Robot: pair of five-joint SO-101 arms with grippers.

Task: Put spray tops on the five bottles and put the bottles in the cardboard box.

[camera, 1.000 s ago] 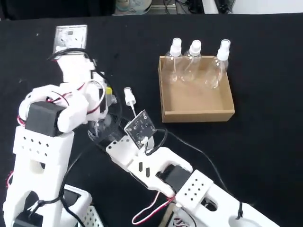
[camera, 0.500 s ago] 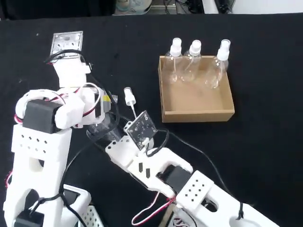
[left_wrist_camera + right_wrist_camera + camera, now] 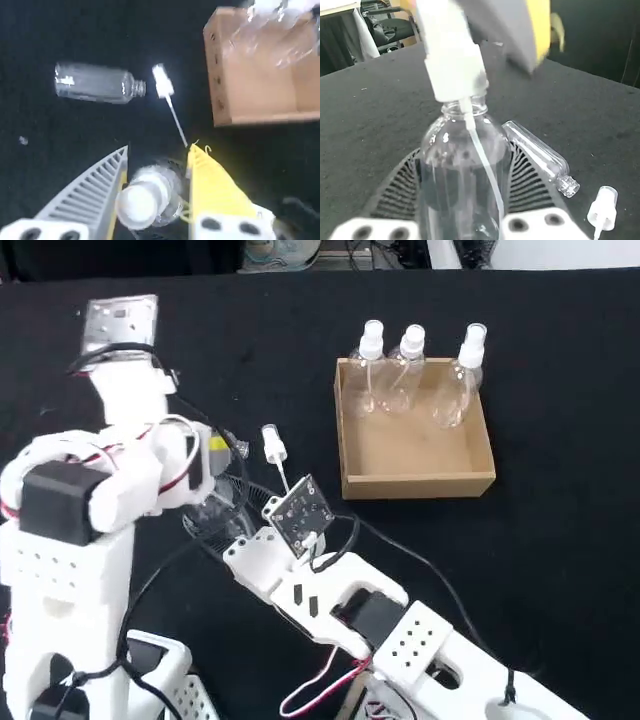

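We see clear upright bottle [image 3: 461, 182] clamped between fingers of right pincer [image 3: 465, 148]; white spray top [image 3: 452, 65] perched at its neck, tube down inside, released by left pincer [image 3: 159, 150]; second clear bottle [image 3: 95, 82] on its side, uncapped, beyond both pincers; loose spray top [image 3: 162, 87] lying just off its mouth; we count three capped bottles [image 3: 403, 380] upright along wall of cardboard box [image 3: 418, 484] farthest from pincers.

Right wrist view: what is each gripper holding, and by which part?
The right gripper clamps the upright bottle by its body; the left gripper is holding nothing.
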